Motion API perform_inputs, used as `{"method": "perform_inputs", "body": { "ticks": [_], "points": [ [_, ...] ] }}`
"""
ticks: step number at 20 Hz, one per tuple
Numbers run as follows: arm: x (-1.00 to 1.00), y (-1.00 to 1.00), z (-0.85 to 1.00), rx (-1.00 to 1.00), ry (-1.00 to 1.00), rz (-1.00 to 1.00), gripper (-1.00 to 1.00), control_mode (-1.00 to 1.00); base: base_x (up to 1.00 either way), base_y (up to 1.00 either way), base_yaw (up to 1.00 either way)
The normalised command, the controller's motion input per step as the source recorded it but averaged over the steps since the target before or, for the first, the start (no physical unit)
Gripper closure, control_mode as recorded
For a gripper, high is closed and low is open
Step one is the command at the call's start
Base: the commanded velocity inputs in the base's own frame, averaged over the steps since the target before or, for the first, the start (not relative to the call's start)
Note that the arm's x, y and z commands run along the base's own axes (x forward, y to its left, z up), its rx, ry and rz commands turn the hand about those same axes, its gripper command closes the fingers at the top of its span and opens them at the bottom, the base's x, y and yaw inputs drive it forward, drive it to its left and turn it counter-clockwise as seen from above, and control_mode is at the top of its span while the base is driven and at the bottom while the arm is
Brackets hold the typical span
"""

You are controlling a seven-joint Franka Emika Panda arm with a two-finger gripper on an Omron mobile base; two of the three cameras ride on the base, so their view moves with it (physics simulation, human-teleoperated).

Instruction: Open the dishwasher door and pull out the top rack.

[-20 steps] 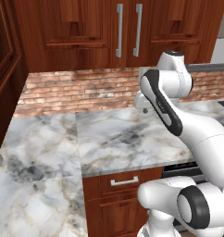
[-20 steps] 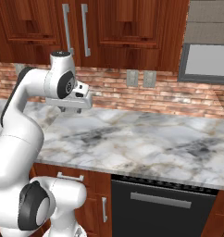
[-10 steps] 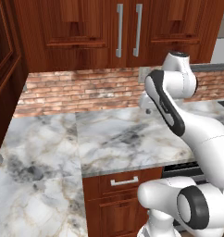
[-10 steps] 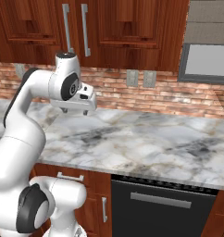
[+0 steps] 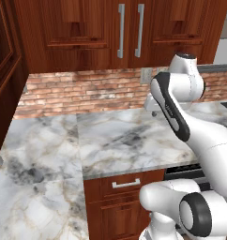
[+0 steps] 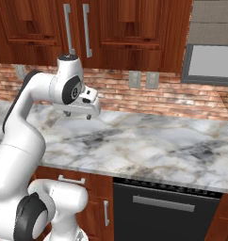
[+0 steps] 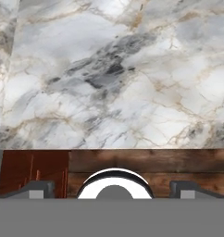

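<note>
Above the marble counter point(image 6: 149, 146), the gripper point(image 6: 77, 114) now hangs with jaws spread wide, having opened and swung right. Below the counter edge, the door point(image 6: 165, 209) stands shut; reaching down for its handle comes next.

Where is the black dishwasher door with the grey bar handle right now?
The black dishwasher door with the grey bar handle sits shut at the bottom of the right base view, under the marble counter, right of the reddish-brown wooden drawer front.
</note>
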Motion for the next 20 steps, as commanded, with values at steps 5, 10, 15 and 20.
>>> {"method": "perform_inputs", "body": {
  "ticks": [5,10,15,20],
  "points": [
    [-0.25,-0.10,-0.03,0.00,-0.02,-0.07,-1.00,-1.00,0.00,0.00,0.00],
    [-0.22,-0.10,-0.02,0.00,0.00,-0.09,-1.00,-1.00,0.00,0.00,0.00],
    [-0.21,-0.12,-0.03,0.00,0.00,-0.09,-1.00,-1.00,0.00,0.00,0.00],
    [-0.20,-0.11,-0.04,0.01,-0.02,-0.08,-1.00,-1.00,0.00,0.00,0.00]
  ]
}}
